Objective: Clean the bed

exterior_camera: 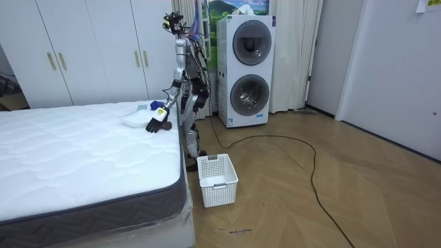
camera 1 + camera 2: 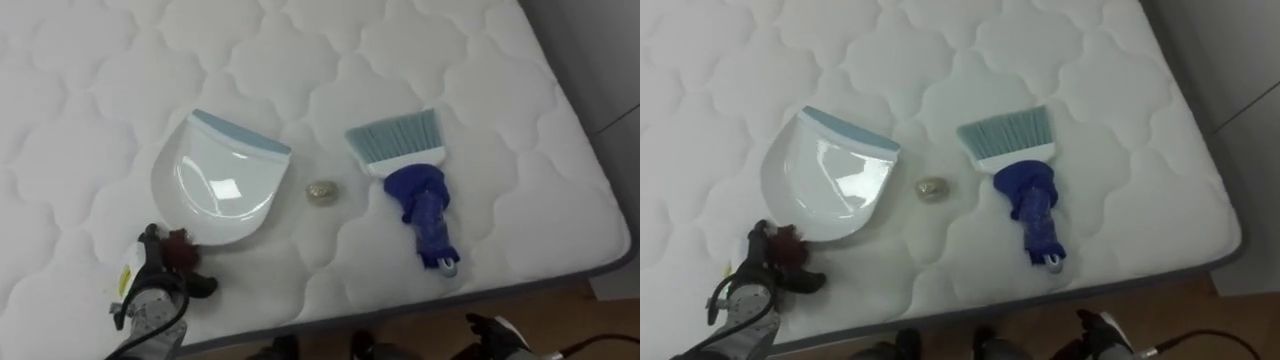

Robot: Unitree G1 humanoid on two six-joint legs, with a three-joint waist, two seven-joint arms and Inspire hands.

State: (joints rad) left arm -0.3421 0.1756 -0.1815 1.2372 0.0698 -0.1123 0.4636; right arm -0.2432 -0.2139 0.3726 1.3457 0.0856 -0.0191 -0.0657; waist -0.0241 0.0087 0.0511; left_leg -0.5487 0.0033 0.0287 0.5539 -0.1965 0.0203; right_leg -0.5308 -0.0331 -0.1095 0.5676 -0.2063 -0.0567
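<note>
Two tools lie ready on the bed (image 2: 90,90), and my left hand (image 2: 165,268) sits at the nearest of them. It is at the back rim of the dustpan (image 2: 222,180), touching it or just short of it. I cannot tell whether it is clamped on that rim.

The pan's blue lip faces away from me and rightward. A small crumpled scrap (image 2: 321,191) lies just beside its right corner, placed, I judge, for a short sweep in. Past the scrap lies the brush (image 2: 413,190), bristles away from me and handle toward the bed's edge. That suits my right hand (image 2: 497,335), low by the edge, its state unreadable.

The eye views give me the scrap and how the tools lie. The room view gives my stance at the bed's side, left arm out over the mattress, and a white basket (image 1: 217,180) on the floor just beside me, likely for emptying the pan.
</note>
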